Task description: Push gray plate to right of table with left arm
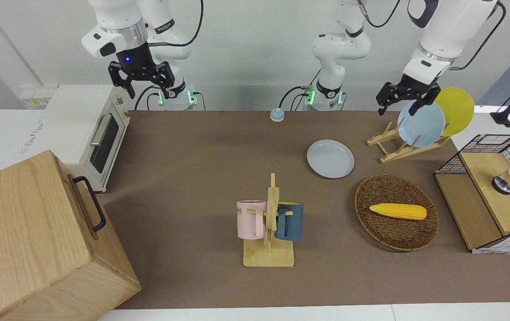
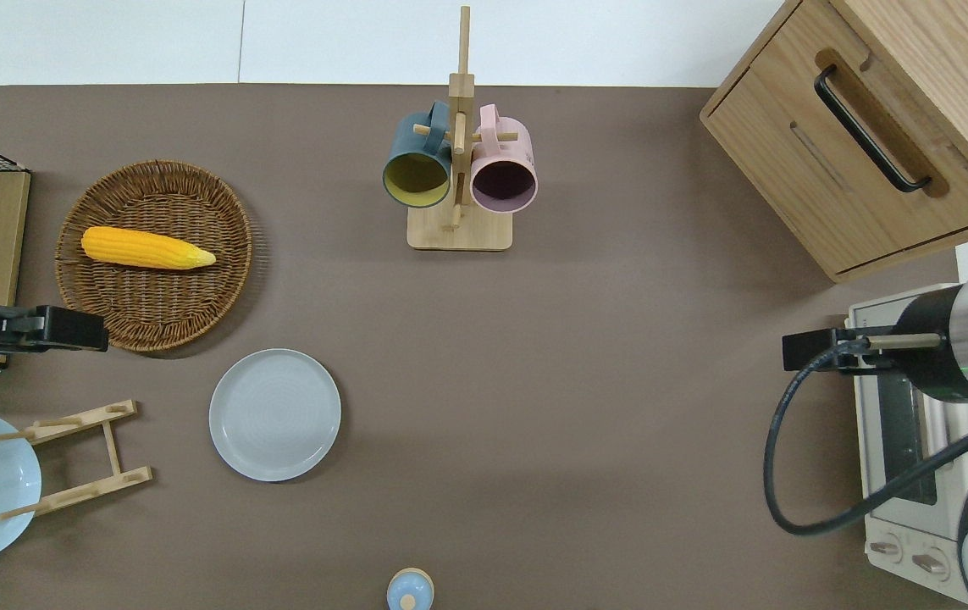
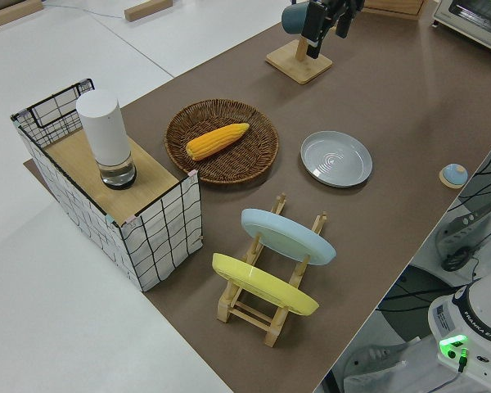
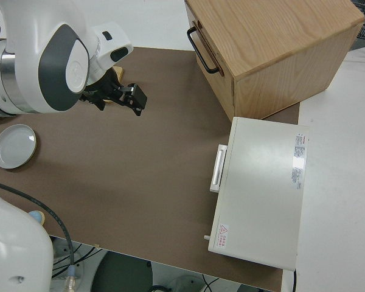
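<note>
The gray plate (image 1: 330,158) lies flat on the brown table (image 1: 192,178), between the wicker basket and the robots; it also shows in the overhead view (image 2: 274,415) and the left side view (image 3: 336,159). My left gripper (image 1: 404,103) is open and empty, up in the air. In the overhead view (image 2: 98,330) it is over the basket's rim nearest the robots, well apart from the plate, toward the left arm's end of the table. My right gripper (image 1: 147,89) is open and empty; that arm is parked.
A wicker basket (image 2: 153,313) holds a corn cob (image 2: 145,247). A wooden rack (image 2: 77,457) holds a light-blue plate (image 1: 420,124) and a yellow plate (image 1: 458,109). A mug tree (image 2: 458,169), wooden cabinet (image 2: 856,144), toaster oven (image 1: 89,129) and wire crate (image 1: 491,191) also stand here.
</note>
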